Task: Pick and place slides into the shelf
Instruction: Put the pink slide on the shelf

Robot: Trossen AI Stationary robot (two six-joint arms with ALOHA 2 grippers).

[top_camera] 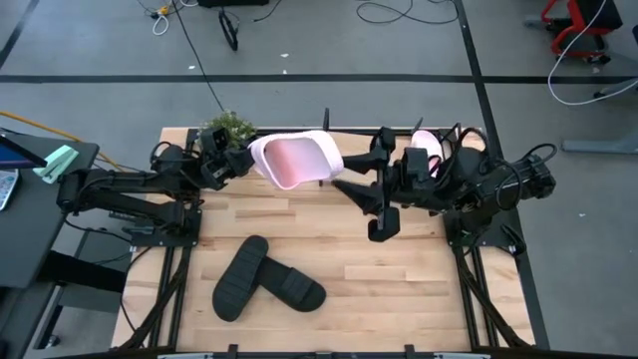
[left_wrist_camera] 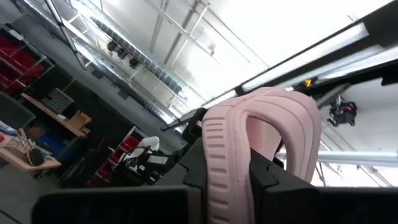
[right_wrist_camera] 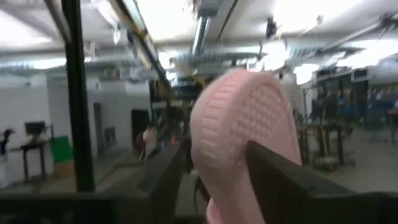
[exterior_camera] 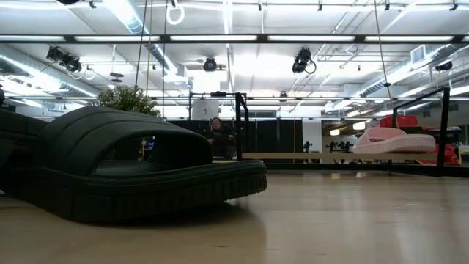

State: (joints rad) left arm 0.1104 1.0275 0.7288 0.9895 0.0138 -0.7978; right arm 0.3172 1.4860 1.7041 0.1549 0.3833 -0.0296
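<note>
The wooden table [top_camera: 399,269] carries the shelf [top_camera: 329,130] along its far edge, seen in the high view as thin black rods. The low view alone shows the shelf's light board [exterior_camera: 293,155] and upright posts level across the table.

Two black slides [top_camera: 267,279] lie crossed on the near left part of the table, well apart from both arms. The low view shows one black slide [exterior_camera: 124,172] close up, sole down on the wood.

The left gripper [top_camera: 239,160] is at the far left of the table, just beside the potted plant [top_camera: 227,128]. It holds a pink slide [top_camera: 296,160] clear of the table, next to the shelf. The left wrist view shows what the high view cannot: the fingers [left_wrist_camera: 267,180] closed against both sides of the slide's sole.

The right gripper [top_camera: 424,165] is near the middle of the table. Its fingers [right_wrist_camera: 280,174] are opening around the pink slide held by the left gripper, sole facing the camera. The low view shows the second pink slide [exterior_camera: 394,141] resting on the shelf board.
</note>
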